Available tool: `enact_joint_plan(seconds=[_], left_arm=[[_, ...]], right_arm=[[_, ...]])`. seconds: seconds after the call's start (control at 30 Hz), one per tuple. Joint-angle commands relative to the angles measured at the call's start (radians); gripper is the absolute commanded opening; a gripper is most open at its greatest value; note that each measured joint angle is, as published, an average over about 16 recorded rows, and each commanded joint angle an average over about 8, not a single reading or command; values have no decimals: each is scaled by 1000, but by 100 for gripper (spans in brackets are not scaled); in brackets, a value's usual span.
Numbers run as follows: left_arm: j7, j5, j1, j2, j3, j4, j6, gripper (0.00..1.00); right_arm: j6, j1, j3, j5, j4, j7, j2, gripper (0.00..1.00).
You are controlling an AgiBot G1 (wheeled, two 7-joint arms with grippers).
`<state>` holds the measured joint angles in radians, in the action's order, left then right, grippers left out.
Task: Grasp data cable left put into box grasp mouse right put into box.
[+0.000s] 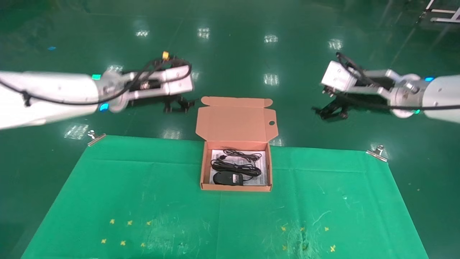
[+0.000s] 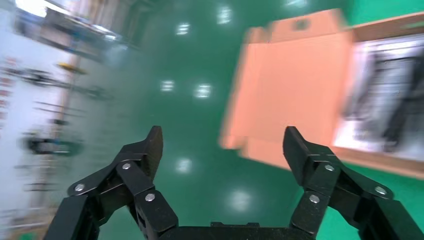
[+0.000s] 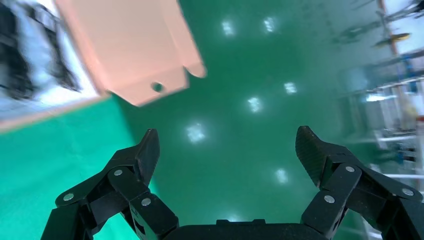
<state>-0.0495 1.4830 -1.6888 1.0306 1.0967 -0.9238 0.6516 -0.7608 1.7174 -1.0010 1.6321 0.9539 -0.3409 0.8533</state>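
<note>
my left hand [image 1: 176,105] hangs spread wide, empty, off the table's [image 1: 107,187] far edge, left of the box [image 1: 235,187]. the box sits mid-table, lid back. inside it, the data cable [image 1: 235,166] is light, floppy loops; i'd pinch mid-bundle. the mouse [image 1: 227,178] lies just beside it, light, hard, slick; i'd grip across its sides. my right hand [image 1: 329,111] is open too, empty, moving, right of the box.

A factory-style test hall: glossy green painted floor [image 1: 233,54] mirrors ceiling lights around a clipped green cloth counter [image 1: 143,187]; metal racks [image 3: 395,90] stand beyond it.
</note>
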Motion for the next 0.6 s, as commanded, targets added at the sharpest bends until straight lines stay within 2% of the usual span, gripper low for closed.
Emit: enact_joint_plan(seconds=[0.03, 0.6], left_arm=[[-5, -22, 17, -14, -25, -14, 25, 100], [-48, -256, 209, -144, -279, -125, 288, 100]], right_arm=[[-21, -18, 20, -25, 10, 5, -7, 100], [-247, -216, 243, -303, 112, 52, -81, 100]])
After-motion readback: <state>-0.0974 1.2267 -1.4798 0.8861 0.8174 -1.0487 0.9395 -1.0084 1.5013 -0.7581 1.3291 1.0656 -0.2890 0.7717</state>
